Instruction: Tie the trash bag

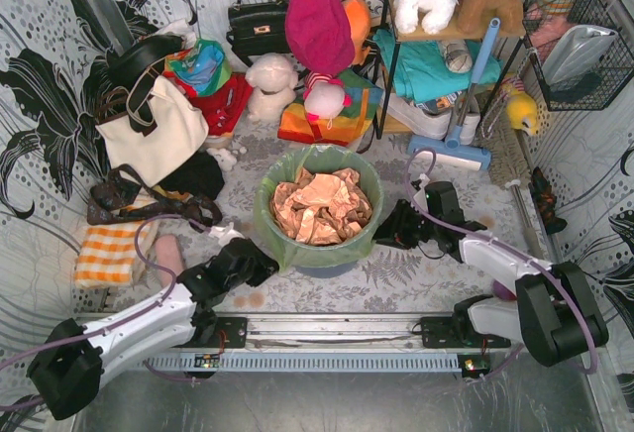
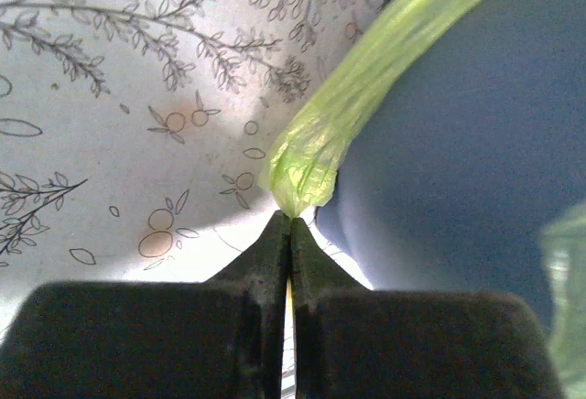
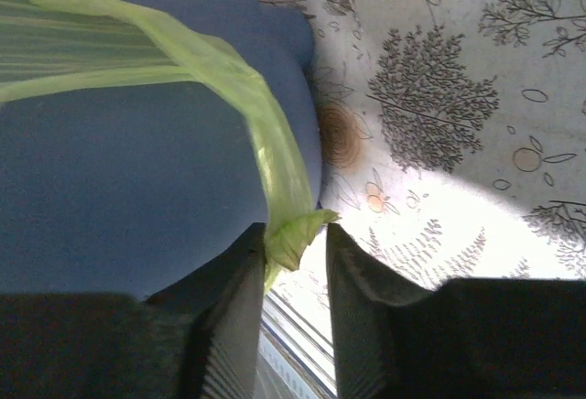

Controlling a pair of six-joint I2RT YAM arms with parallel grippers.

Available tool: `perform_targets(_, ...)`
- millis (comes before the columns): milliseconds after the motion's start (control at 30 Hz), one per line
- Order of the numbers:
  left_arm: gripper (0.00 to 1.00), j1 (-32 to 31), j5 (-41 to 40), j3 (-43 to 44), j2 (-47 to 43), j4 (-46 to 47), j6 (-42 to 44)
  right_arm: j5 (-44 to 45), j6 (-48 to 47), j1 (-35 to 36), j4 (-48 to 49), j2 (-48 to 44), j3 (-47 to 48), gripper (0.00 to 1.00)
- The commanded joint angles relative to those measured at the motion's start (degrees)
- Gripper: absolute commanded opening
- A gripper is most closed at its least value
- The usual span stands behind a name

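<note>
The trash bag is lime-green plastic lining a blue-grey bin, with tan crumpled paper inside. My left gripper is at the bin's lower left. In the left wrist view it is shut on the tip of a pulled strip of the bag, beside the bin wall. My right gripper is at the bin's right side. In the right wrist view it is open, with a folded corner of the bag lying between the jaws against the left finger.
A white tote bag and an orange-checked cloth lie at the left. Plush toys, a magenta cloth bag and a shelf stand behind the bin. A blue sweeper stands at the back right. A metal rail runs along the near edge.
</note>
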Motion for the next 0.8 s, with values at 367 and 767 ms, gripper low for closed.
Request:
perform_targets(367,0.03,1.23,-4.37,7.46,0.29,-6.3,6.65,-1.9,8.87,-0.18,18.82,3.89,-7.15,0.39)
perform_targets(767,0.0,1.33,-11.82,12.02,-4.98,-17.03,7.54,2.77,9.35,-0.19,15.06,-5.69,-8.46,0.0)
